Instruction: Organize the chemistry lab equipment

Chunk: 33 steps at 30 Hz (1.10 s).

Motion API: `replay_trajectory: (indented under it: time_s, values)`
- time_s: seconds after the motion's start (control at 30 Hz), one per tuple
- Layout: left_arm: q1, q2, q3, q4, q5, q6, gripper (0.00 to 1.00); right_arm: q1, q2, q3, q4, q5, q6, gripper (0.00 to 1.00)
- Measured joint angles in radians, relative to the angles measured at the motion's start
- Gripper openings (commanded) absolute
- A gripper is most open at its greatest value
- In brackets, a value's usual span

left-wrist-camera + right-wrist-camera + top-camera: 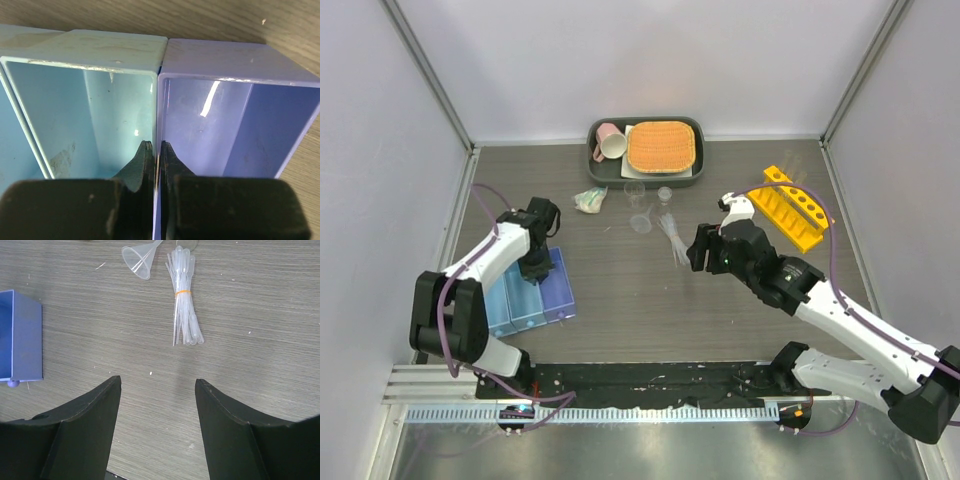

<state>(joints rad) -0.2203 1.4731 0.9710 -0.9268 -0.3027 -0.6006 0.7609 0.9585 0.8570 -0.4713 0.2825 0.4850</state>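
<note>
Two jaws of the left gripper [156, 156] are pinched on the wall dividing the pale-blue and violet compartments of the blue tray [115, 47], which sits at the near left of the table [620, 290]. The right gripper [157, 382] holds its jaws wide apart above the tabletop. Just beyond it lie the banded pipettes [184, 310] and a funnel [137, 262], with the yellow rack [792, 205] farther right.

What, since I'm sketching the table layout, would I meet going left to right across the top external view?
Blue translucent three-compartment tray → small clear plastic funnel → banded bundle of clear pipettes → yellow holed tube rack.
</note>
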Motion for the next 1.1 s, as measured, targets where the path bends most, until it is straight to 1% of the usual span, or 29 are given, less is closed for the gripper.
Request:
replay_trajectory:
  time_s: [0.17, 0.4, 0.63, 0.77, 0.97, 1.1]
  values:
    - [0.000, 0.051, 0.046, 0.011, 0.002, 0.023, 0.00, 0.002, 0.013, -0.007, 0.008, 0.000, 0.007, 0.66]
    - [0.000, 0.131, 0.118, 0.045, 0.015, 0.103, 0.00, 0.003, 0.040, -0.007, 0.001, 0.012, -0.010, 0.66]
    - [-0.018, 0.142, 0.128, 0.082, 0.036, 0.182, 0.00, 0.003, 0.063, 0.020, -0.037, 0.029, -0.035, 0.66]
    - [-0.075, 0.168, 0.162, 0.100, 0.031, 0.252, 0.00, 0.003, 0.063, 0.039, -0.043, 0.023, -0.036, 0.65]
    - [-0.195, 0.206, 0.201, 0.146, 0.036, 0.362, 0.00, 0.003, 0.078, 0.093, -0.091, -0.011, -0.054, 0.65]
    - [-0.246, 0.223, 0.212, 0.177, 0.053, 0.412, 0.00, 0.003, 0.085, 0.138, -0.134, -0.028, -0.070, 0.65]
